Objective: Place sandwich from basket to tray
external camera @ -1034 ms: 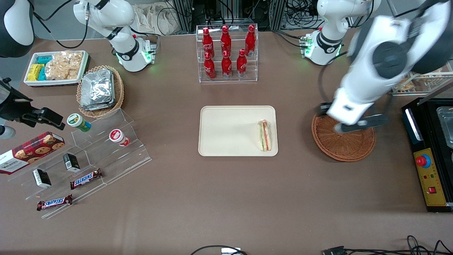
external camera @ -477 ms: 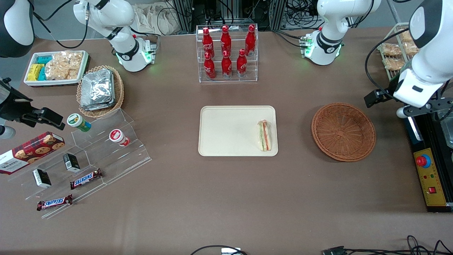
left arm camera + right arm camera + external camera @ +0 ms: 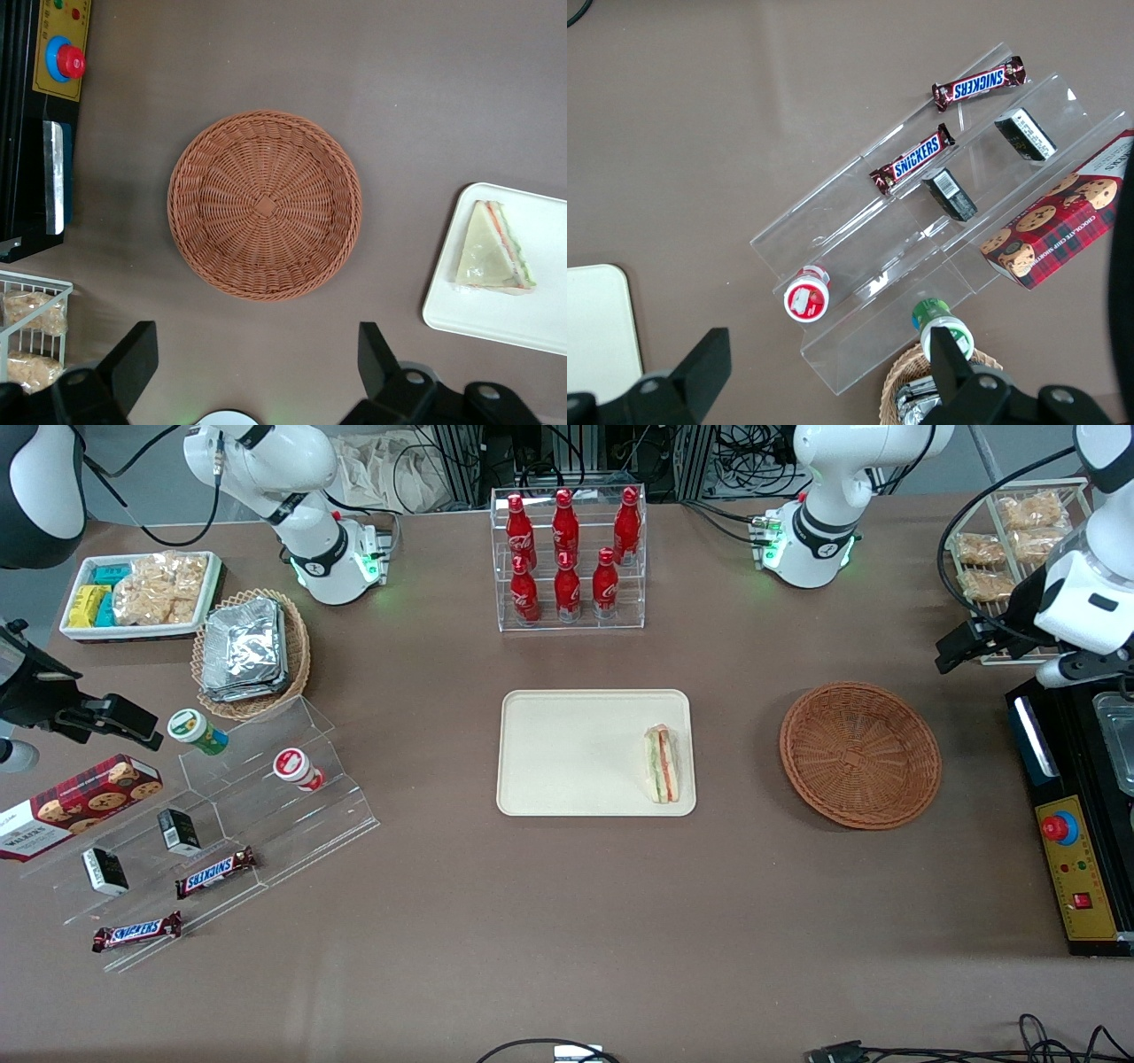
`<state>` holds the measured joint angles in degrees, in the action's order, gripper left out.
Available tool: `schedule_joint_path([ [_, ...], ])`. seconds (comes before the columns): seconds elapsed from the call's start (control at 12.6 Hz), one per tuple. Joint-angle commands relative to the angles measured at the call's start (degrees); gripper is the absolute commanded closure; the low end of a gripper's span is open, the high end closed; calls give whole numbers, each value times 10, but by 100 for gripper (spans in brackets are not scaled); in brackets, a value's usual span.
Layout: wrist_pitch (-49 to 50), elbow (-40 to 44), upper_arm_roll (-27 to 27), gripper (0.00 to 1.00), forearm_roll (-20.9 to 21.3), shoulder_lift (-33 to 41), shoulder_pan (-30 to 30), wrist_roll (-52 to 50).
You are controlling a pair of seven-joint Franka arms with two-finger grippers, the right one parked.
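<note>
The sandwich (image 3: pixel 663 763) stands on edge on the tray (image 3: pixel 567 753), at the edge nearest the basket (image 3: pixel 859 755), which holds nothing. The gripper (image 3: pixel 257 376) hangs high over the counter's working-arm end, jaws spread and gripping nothing; the placing looks done.

The hand (image 3: pixel 252 367) is cut off by the edge of the left wrist view: only two dark, widely spaced fingers (image 3: pixel 133 359) show, and their mounts run out of frame. In the front view the hand sits at the working arm's end of the tabletop, above the black control box (image 3: pixel 1076 815), partly cropped by the frame edge. The tray (image 3: pixel 461 310) is cropped in the left wrist view; only one end shows. The sandwich (image 3: pixel 664 763) filling layers are too small to identify in the front view.
</note>
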<state>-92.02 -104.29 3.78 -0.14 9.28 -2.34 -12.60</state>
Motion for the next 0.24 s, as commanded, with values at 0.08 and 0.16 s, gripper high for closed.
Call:
schedule_joint_path([
  [0.08,15,17,-5,0,-3,-6,4,6],
  [0.16,15,19,-5,0,-3,-7,4,6],
])
